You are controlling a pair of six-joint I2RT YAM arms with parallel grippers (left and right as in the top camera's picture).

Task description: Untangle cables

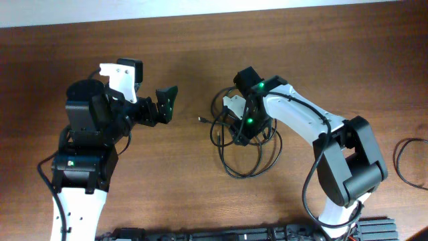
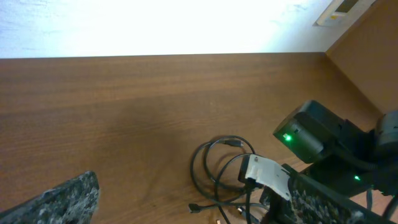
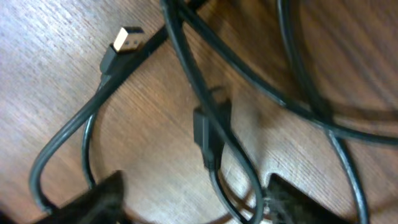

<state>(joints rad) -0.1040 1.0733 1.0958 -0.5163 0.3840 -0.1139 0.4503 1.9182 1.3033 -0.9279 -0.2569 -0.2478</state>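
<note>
The cables [image 1: 246, 148] lie as one tangled bundle of thin black loops on the table, right of centre. My right gripper [image 1: 239, 127] is lowered onto the bundle's upper left part. In the right wrist view its fingers [image 3: 193, 202] are open, with a cable [image 3: 208, 134] and its black plug running between them just above the wood. A metal USB plug [image 3: 127, 37] lies at the upper left. My left gripper [image 1: 166, 106] is open and empty, left of the bundle and apart from it. In the left wrist view the loops [image 2: 214, 168] lie ahead beyond its spread fingers [image 2: 193, 211].
The brown wooden table [image 1: 180, 174] has a white strip along its far edge [image 1: 200, 8]. Another black cable loop [image 1: 408, 157] lies at the far right edge. The right arm's body [image 2: 305, 137], with a green light, stands over the bundle in the left wrist view.
</note>
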